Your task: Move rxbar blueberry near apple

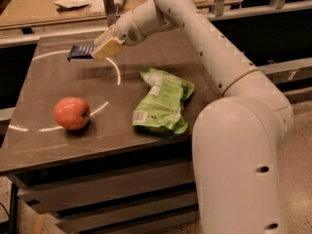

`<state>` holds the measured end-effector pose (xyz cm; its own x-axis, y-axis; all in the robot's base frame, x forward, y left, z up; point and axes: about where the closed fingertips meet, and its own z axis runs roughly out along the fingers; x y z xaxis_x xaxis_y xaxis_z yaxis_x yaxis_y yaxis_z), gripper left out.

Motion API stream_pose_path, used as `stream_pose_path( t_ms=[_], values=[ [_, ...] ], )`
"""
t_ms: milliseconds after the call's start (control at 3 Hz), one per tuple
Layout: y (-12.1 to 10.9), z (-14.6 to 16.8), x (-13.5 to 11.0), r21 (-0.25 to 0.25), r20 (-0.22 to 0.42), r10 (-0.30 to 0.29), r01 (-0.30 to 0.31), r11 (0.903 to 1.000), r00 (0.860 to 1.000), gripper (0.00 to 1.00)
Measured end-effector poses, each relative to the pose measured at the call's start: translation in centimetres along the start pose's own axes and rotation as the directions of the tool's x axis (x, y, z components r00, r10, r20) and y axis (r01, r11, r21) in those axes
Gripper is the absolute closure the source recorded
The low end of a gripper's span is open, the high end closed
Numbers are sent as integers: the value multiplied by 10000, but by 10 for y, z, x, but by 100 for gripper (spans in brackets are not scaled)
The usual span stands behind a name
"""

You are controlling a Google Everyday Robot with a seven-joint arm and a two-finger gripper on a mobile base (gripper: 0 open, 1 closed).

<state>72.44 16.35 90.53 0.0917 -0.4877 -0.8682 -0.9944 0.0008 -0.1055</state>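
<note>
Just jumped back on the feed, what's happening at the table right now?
The robot's end effector is over the far left of the table, holding the rxbar blueberry by one end. The apple sits toward the front left, well apart from the bar, with a green snack bag to its right. The bar is not yet near the apple.

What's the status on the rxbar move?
Pincer at far left of table, shut on rxbar blueberry. Apple front-left, well apart from it. Green snack bag lies right of the path, not blocking.
</note>
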Motion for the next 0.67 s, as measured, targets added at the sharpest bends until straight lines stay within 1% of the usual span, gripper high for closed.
stream_pose_path(
  t_ms=[333,667],
  values=[
    [12,-12,-6,-186,64,-211,212,9996,9998,100],
    [27,-23,-5,-289,15,-185,185,9994,9998,100]
  ],
)
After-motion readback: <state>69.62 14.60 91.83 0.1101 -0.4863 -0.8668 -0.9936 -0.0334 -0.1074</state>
